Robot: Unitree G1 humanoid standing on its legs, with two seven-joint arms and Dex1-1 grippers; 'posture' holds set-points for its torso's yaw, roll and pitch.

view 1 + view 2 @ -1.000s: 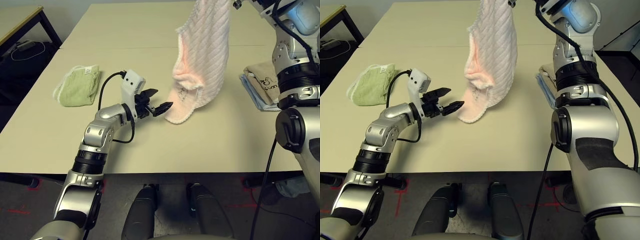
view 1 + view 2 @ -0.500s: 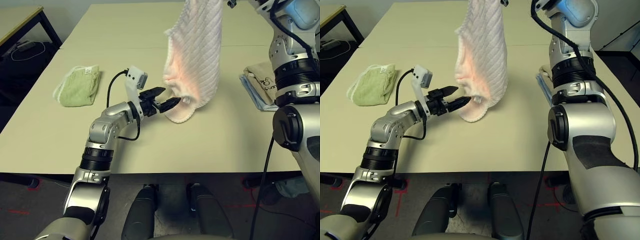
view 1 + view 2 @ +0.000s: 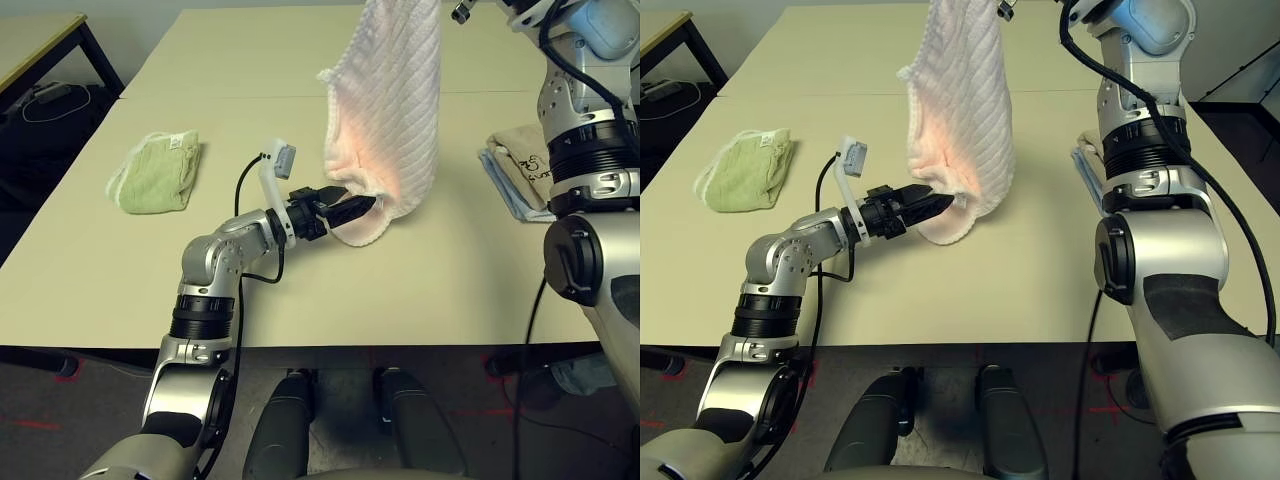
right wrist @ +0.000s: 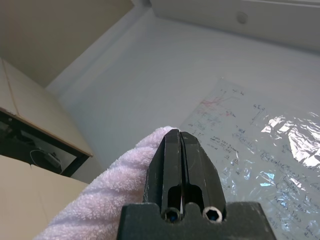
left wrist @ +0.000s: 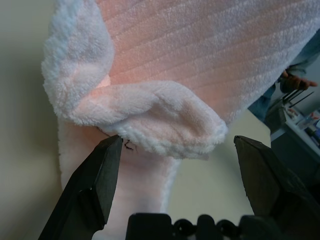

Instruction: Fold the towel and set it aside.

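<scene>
a lab or office: plain beige tables [image 3: 250, 60], a scribbled whiteboard [image 4: 240, 125], cables on the floor.

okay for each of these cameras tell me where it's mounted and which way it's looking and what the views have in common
Left eye and right eye: on the head, looking forward and down at the table, over both silver forearms; the pink towel hangs mid-scene, a green towel on the left.
Left wrist: on the left arm, looking along the open left gripper at the towel's lower fold.
Right wrist: on the right arm, angled up toward the wall, its shut right gripper pinching the towel.
Shared: the pink towel appears in every view.
</scene>
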